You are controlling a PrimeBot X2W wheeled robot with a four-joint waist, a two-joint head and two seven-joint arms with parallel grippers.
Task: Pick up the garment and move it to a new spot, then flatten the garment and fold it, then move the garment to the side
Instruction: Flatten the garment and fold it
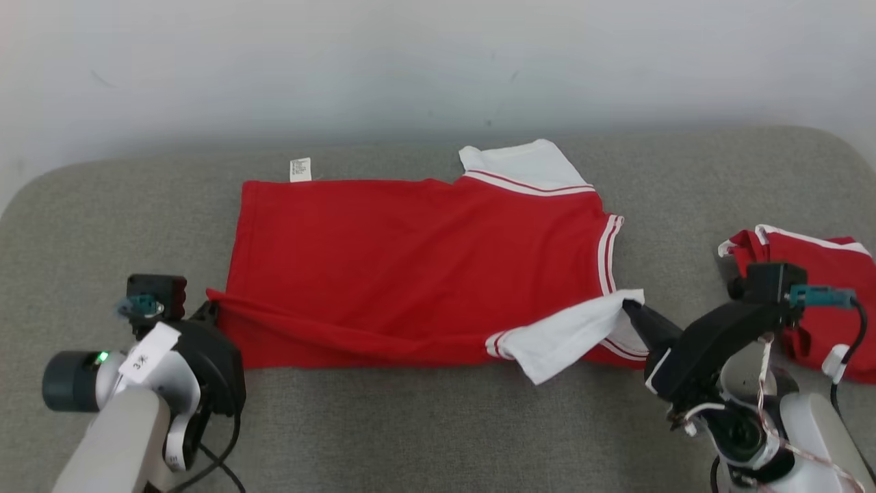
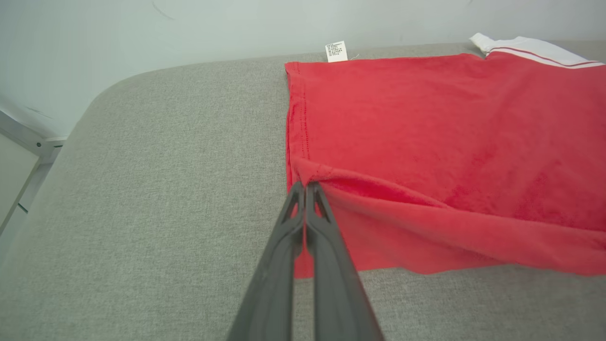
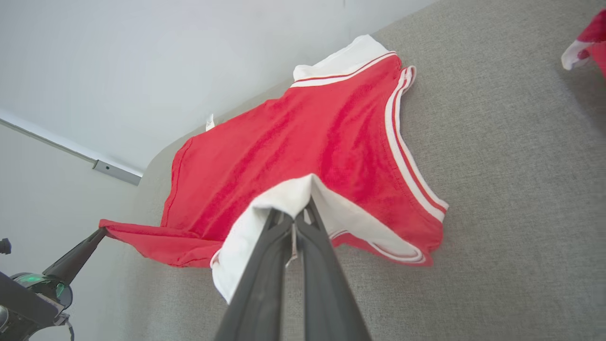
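Red shirt (image 1: 410, 267) spread across the grey cushion (image 1: 410, 424), pinched at two ends.
Head view: the left gripper (image 1: 213, 309) nipped the shirt's near hem corner and the right gripper (image 1: 628, 309) its white sleeve (image 1: 568, 335). Left wrist view: fingers (image 2: 289, 222) pressed together on the raised hem. Right wrist view: fingers (image 3: 277, 237) clamped the sleeve fold above the cushion.

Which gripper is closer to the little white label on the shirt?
Left. The left gripper pinches the hem corner near the label; the right gripper holds the white sleeve.
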